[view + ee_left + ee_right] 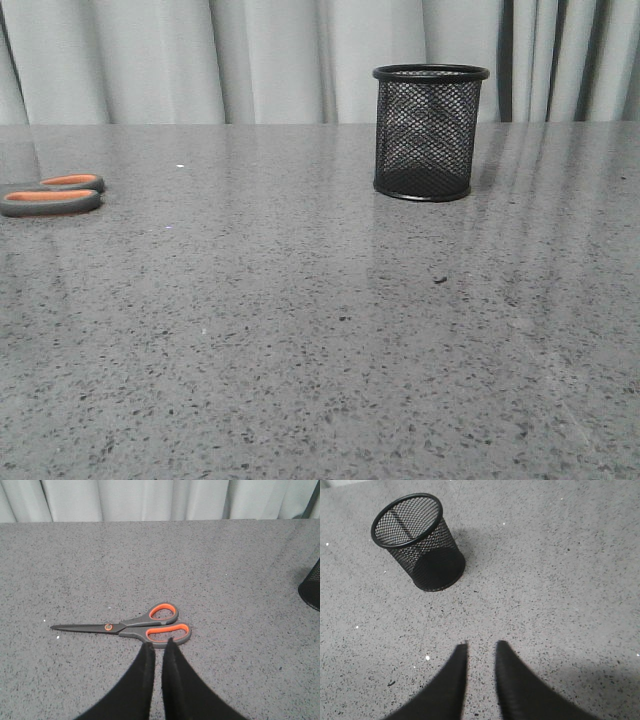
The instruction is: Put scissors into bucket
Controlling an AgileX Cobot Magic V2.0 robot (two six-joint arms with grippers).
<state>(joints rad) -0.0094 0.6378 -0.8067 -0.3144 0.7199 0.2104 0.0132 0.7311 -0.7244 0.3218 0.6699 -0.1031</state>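
The scissors [145, 627] lie flat on the grey speckled table, closed, with the blades pointing away from the bucket. In the front view only their orange-lined handles [52, 195] show, at the far left edge. My left gripper [158, 642] hovers just short of the larger handle loop, its jaws nearly together and empty. The bucket [430, 135] stands upright and empty at the back right. It also shows in the right wrist view [417, 542] and at the edge of the left wrist view [311, 587]. My right gripper [481, 644] is above bare table short of the bucket, jaws close together and empty.
Grey curtains [250, 60] hang behind the table's far edge. The speckled tabletop [300, 330] stretches between the scissors and the bucket. Neither arm shows in the front view.
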